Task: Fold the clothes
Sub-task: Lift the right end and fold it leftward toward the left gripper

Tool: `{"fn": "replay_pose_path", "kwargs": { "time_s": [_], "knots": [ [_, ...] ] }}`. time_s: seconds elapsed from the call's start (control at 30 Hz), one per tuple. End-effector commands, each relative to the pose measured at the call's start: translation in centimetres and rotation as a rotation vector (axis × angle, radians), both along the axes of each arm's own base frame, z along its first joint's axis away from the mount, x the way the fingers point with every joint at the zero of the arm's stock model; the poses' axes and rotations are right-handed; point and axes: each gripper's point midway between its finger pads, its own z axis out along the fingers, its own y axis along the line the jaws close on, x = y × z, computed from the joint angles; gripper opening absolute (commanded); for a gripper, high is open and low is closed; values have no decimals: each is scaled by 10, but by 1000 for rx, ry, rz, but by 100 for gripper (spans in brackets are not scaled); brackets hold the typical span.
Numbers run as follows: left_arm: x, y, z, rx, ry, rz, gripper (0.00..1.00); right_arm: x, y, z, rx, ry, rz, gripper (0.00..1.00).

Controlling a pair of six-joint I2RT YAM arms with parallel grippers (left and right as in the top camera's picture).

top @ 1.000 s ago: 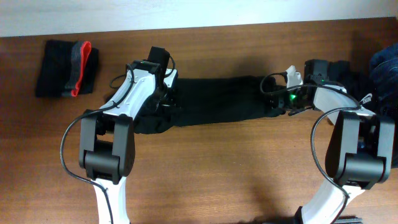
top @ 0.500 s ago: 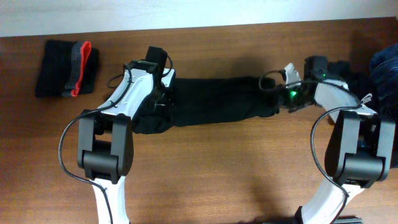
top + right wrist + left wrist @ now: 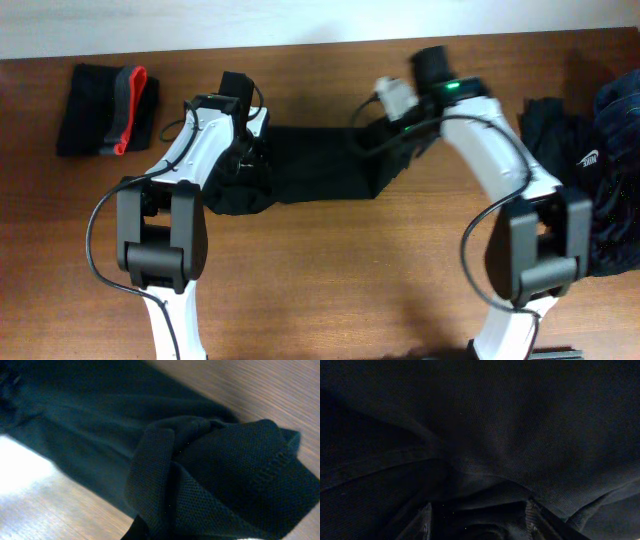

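Shirt (image 3: 320, 165) in long strip near desk (image 3: 330, 270) rear edge, middle. Right claw (image 3: 372, 128) clamped tight on right end, raised over strip; left claw (image 3: 250, 158) buried in left end, about half open. Risk: thin pinch slipping, fold landing skewed or bunched.

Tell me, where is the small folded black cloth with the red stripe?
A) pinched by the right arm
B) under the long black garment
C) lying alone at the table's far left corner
C: the red-striped folded black cloth lies alone on the brown wooden table, apart from the long black garment.
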Motion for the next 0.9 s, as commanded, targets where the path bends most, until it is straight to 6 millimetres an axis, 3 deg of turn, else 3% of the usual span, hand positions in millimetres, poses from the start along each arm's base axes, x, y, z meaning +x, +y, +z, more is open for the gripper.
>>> {"fn": "replay_pose_path", "kwargs": {
  "time_s": [0.0, 0.13, 0.23, 0.33, 0.37, 0.4, 0.43, 0.53, 0.67, 0.87],
  "knots": [
    [16, 6, 17, 2, -49, -2, 59, -11, 38, 10, -77, -67, 116, 4],
    [23, 9, 34, 0, -65, 6, 61, -31, 71, 0, -174, -81, 204, 4],
    [26, 11, 46, -2, -73, 12, 73, -41, 80, -17, -247, -75, 227, 10],
    [29, 9, 55, -16, -83, 10, 80, -34, 93, -39, -234, -93, 200, 30],
    [29, 7, 57, -26, -83, 8, 81, -30, 97, -45, -224, -106, 191, 43],
    [29, 3, 58, -45, -81, 4, 82, -25, 100, -50, -218, -116, 186, 62],
    [28, 0, 60, -65, -77, 0, 82, -22, 102, -53, -215, -122, 185, 72],
    [25, -3, 62, -87, -63, -3, 82, -20, 103, -55, -204, -120, 164, 87],
    [27, -1, 69, -89, -75, 1, 82, -18, 106, -32, -177, -143, 134, 98],
    [30, -1, 84, -94, -111, 1, 82, -15, 108, 43, -82, -256, 61, 99]
  ]
}}
